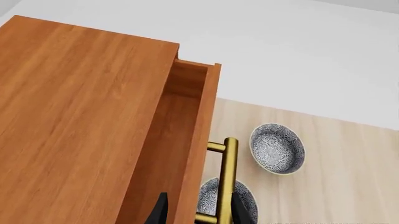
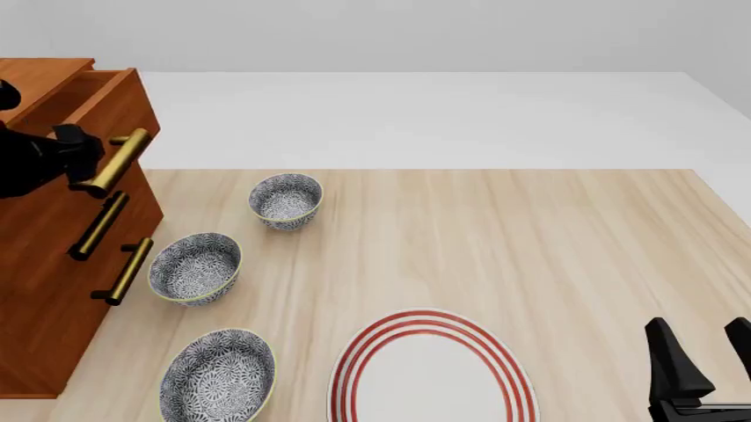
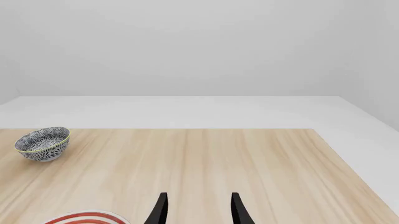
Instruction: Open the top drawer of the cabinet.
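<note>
The reddish-brown cabinet (image 2: 47,290) stands at the table's left edge. Its top drawer (image 2: 135,110) is pulled partway out, so its inside shows behind the front panel (image 1: 203,121). My left gripper (image 2: 84,158) is at the drawer's brass handle (image 2: 118,161). In the left wrist view my left gripper (image 1: 199,212) is spread wide, one finger inside the drawer and the other beyond the handle (image 1: 229,172). My right gripper (image 2: 704,352) hangs open and empty over the table's near right corner, also seen as the right gripper (image 3: 198,207).
Three patterned bowls lie right of the cabinet: a far bowl (image 2: 285,200), a middle bowl (image 2: 196,266) and a near bowl (image 2: 218,376). A red-ringed plate (image 2: 431,369) sits at the front centre. Two lower drawers with brass handles (image 2: 100,224) are shut.
</note>
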You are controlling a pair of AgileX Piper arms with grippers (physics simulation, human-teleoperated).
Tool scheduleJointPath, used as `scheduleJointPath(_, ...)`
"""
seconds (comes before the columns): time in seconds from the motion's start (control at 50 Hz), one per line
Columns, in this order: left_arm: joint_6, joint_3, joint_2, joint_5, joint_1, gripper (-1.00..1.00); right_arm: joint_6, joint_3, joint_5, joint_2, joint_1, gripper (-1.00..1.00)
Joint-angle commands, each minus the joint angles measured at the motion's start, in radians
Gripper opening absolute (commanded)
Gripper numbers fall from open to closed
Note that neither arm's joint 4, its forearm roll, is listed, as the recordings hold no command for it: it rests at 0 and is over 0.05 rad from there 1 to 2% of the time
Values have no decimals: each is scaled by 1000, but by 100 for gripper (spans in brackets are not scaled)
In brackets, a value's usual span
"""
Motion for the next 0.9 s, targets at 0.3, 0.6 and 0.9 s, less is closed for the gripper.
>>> scheduleJointPath(0.3,8,9,58,20,-38,100,0,0,0,0,0,100)
scheduleJointPath(0.6,4,29,64,12,-66,100,0,0,0,0,0,100)
scheduleJointPath(0.9,0,37,70,8,-84,100,0,0,0,0,0,100)
